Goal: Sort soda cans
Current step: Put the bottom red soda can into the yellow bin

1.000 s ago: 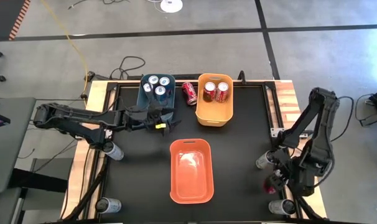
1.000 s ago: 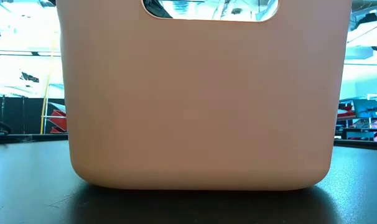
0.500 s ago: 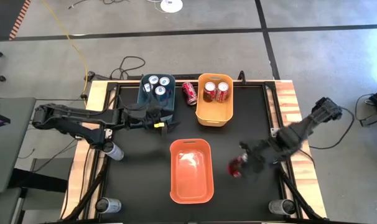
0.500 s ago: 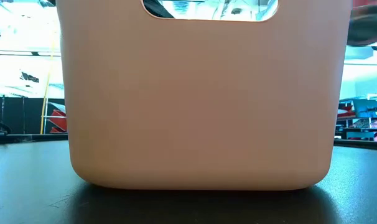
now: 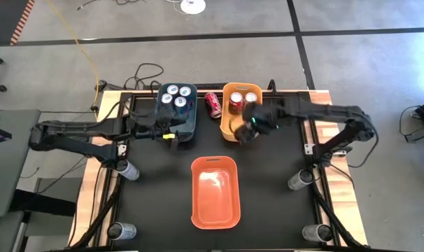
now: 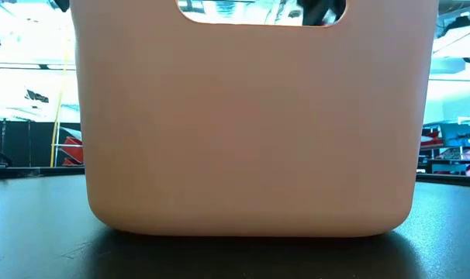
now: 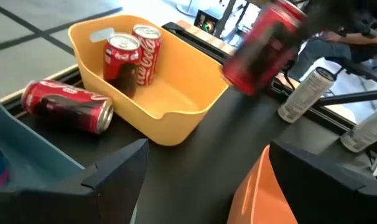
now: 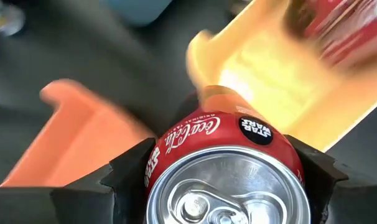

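Observation:
My right gripper (image 5: 249, 129) hangs over the near end of the yellow bin (image 5: 229, 126), shut on a red soda can (image 7: 266, 46). Two red cans (image 5: 243, 101) stand upright in that bin. Another red can (image 5: 213, 105) lies on its side on the table between the yellow bin and the blue bin (image 5: 178, 120). Several blue cans (image 5: 177, 96) stand in the blue bin. My left gripper (image 7: 207, 180) is open with nothing between its fingers, at the blue bin's near end. My right gripper pinches the red can's side wall (image 8: 160, 155) between its two fingers (image 8: 123, 177), one on either side just under the silver top. The fingers slant down from above. The can is lifted clear and tilted, above the yellow bin's near rim.
An orange bin (image 5: 215, 192) stands in the table's middle near the front and fills the low view (image 6: 250, 124). Silver cans stand at the table's left edge (image 5: 128, 170), near left corner (image 5: 121, 229), right edge (image 5: 298, 180) and near right corner (image 5: 315, 232).
My right gripper has swung with the red can from the table's near right corner, up and toward the far edge and the left, to the yellow bin's near end, turning as it went. My left gripper has drawn back a little toward the table's left edge, staying open.

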Tool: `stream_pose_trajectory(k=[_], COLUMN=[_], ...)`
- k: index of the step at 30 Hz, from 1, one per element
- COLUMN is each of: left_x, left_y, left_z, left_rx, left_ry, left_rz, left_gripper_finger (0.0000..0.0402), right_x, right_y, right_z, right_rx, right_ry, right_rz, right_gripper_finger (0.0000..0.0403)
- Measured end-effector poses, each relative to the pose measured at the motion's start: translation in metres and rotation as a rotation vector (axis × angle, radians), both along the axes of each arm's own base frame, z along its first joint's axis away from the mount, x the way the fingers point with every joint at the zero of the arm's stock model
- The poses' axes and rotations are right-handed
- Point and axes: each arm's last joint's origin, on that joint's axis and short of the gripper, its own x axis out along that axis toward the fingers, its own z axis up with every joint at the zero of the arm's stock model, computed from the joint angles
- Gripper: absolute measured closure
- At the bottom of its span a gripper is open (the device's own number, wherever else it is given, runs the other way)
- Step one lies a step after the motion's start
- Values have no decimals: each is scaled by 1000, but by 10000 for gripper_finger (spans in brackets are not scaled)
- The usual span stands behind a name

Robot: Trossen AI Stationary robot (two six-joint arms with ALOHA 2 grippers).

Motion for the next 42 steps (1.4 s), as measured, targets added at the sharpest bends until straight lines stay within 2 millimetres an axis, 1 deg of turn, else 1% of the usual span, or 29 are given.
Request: stream_pose_trajectory(k=[3, 5, 9, 12, 14, 16, 21, 24, 27, 29, 34, 39, 42], left_x=[-1, -1, -3, 0, 5, 11, 25, 28, 27, 26, 24, 23, 23], left_y=[4, 6, 17, 28, 35, 41, 48, 50, 51, 53, 59, 60, 60], left_z=[-1, -1, -1, -4, -7, -9, -10, -8, -7, -8, -9, -10, -13], left_rx=[4, 18, 11, -45, -56, -30, 125, 165, 166, 165, 155, 137, 132], left_ry=[9, 14, 12, -7, -21, -31, -50, -78, -85, -82, -72, -63, -31], left_rz=[-1, 7, 62, 128, 155, 179, 230, 265, 316, 342, 329, 289, 287], left_gripper_finger=[75, 75, 75, 75, 75, 75, 75, 75, 75, 75, 75, 75, 75], right_x=[1, -2, -11, -13, -8, -1, 12, 18, 25, 28, 33, 35, 34], right_y=[-27, -44, -78, -99, -108, -117, -126, -129, -135, -141, -154, -161, -161], right_z=[5, 9, 7, -3, -15, -27, -51, -61, -69, -76, -97, -107, -109], right_rx=[-51, -85, -143, -166, -162, -159, -149, -142, -159, -134, -72, -53, -43], right_ry=[-3, -5, 40, 127, 201, 249, 354, 392, 366, 335, 369, 383, 391], right_rz=[5, 15, 10, 30, 77, 127, 247, 290, 313, 320, 282, 258, 257], right_gripper_finger=[106, 106, 106, 106, 106, 106, 106, 106, 106, 106, 106, 106, 107])
